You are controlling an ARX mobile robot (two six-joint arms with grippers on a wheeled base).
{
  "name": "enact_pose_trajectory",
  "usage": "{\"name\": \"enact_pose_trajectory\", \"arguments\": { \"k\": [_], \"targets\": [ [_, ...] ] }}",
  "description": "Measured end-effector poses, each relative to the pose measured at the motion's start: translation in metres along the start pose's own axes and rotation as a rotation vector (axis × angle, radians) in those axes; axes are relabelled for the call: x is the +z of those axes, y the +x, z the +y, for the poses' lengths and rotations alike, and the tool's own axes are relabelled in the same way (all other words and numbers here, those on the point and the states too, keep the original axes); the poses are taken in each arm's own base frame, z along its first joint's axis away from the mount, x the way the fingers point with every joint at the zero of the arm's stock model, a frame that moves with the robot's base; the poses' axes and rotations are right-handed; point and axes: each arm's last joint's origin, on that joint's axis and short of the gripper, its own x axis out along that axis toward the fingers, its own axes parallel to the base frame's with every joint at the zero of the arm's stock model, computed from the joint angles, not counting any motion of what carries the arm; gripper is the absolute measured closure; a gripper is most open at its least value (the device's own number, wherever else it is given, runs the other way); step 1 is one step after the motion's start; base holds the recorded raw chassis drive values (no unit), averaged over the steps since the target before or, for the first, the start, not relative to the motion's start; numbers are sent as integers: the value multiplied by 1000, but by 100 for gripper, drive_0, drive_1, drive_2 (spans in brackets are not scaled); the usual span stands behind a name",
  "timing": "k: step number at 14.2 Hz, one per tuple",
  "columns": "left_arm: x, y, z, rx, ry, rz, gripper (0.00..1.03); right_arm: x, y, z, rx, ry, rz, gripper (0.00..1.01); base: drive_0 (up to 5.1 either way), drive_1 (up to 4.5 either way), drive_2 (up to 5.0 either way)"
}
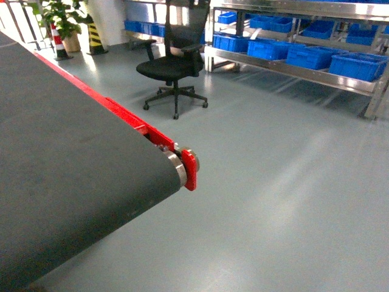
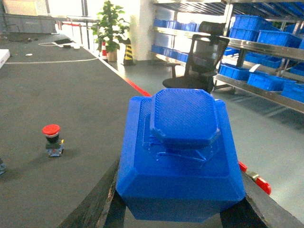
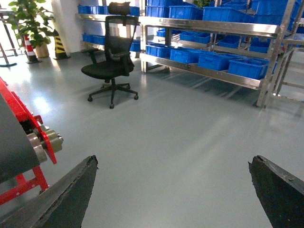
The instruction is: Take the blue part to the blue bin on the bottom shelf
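Observation:
In the left wrist view, the blue part point(image 2: 183, 142), a faceted block with a raised octagonal top, sits between my two dark fingers. My left gripper point(image 2: 179, 192) is shut on it, over the dark belt near its red edge. My right gripper point(image 3: 173, 160) hangs open over bare grey floor, holding nothing. Neither gripper shows in the head view. The bottom shelf point(image 1: 292, 70) is a steel tier across the room carrying several blue bins point(image 1: 358, 66). In the right wrist view the bottom shelf point(image 3: 209, 72) and blue bins point(image 3: 247, 67) are also far off.
A dark conveyor belt point(image 1: 61, 170) with a red end frame point(image 1: 189, 170) fills the left. A red push button point(image 2: 52, 137) stands on it. A black office chair point(image 1: 173, 61) stands on the floor before the rack. A potted plant point(image 1: 64, 21) and a striped post point(image 1: 94, 36) are at the back.

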Motion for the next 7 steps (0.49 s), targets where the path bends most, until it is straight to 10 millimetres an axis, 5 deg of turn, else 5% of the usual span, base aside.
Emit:
{"name": "enact_pose_trajectory", "arguments": {
  "k": [7],
  "targets": [
    [0,0,0,0,0,0,60,0,0,0,0,0,0,3,-159,-159,-159]
  ]
}}
